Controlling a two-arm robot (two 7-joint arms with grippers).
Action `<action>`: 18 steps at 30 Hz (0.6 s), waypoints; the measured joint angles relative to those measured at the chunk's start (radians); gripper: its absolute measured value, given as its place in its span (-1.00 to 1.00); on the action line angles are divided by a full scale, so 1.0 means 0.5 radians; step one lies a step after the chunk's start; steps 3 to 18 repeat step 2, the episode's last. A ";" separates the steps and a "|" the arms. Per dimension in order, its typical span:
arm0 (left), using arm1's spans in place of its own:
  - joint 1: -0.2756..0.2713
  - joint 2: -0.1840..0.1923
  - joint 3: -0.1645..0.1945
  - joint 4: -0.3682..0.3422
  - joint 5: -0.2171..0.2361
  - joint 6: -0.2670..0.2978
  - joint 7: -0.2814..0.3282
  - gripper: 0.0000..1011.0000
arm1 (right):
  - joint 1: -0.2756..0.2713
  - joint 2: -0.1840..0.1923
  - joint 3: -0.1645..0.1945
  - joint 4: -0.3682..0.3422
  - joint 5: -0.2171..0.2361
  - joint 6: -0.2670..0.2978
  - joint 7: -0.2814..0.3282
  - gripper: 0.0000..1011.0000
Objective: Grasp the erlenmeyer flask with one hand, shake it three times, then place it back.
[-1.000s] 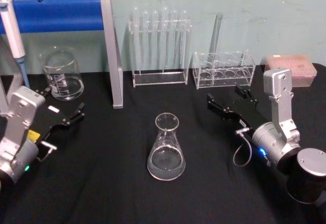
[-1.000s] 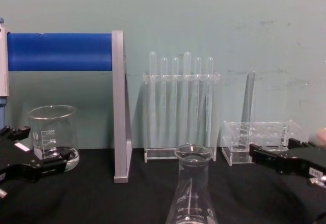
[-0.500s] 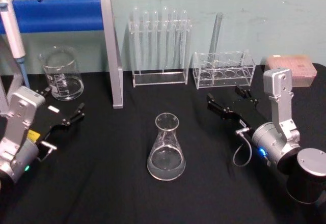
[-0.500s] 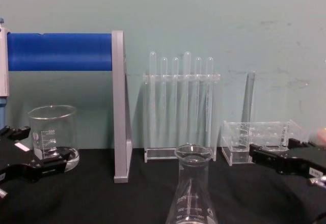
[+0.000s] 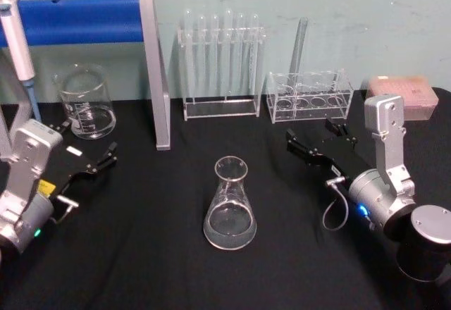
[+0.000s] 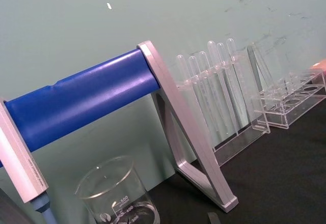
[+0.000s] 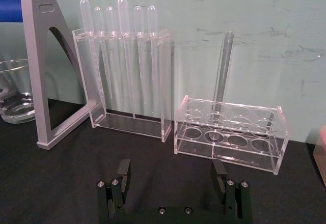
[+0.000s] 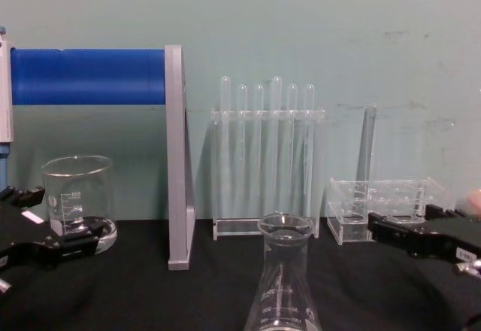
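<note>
Flanking the clear glass conical erlenmeyer flask (image 5: pixel 230 204), both grippers sit low over the black table (image 5: pixel 155 253) with nothing held. The right gripper (image 5: pixel 316 139) is right of the flask and slightly behind it, its black fingers (image 7: pixel 123 173) spread wide, apart from the flask. The left gripper (image 5: pixel 88 151) is well to the flask's left, its jaws parted. The flask stands upright on the table, untouched, between the two. Behind the flask stands a clear acrylic rack of thin test tubes (image 5: pixel 220 63). Behind and left of the flask are a grey metal upright (image 5: pixel 155 70) and a straight-sided glass beaker (image 5: pixel 86 102).
</note>
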 joint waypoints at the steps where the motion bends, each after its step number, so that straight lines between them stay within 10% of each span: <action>1: 0.000 0.000 0.000 0.000 0.000 0.000 0.000 0.98 | 0.000 0.000 0.000 0.000 0.000 0.000 0.000 0.98; 18: 0.000 0.000 0.000 0.000 0.000 0.000 0.000 0.98 | 0.000 0.000 0.000 0.000 0.000 0.000 0.000 0.98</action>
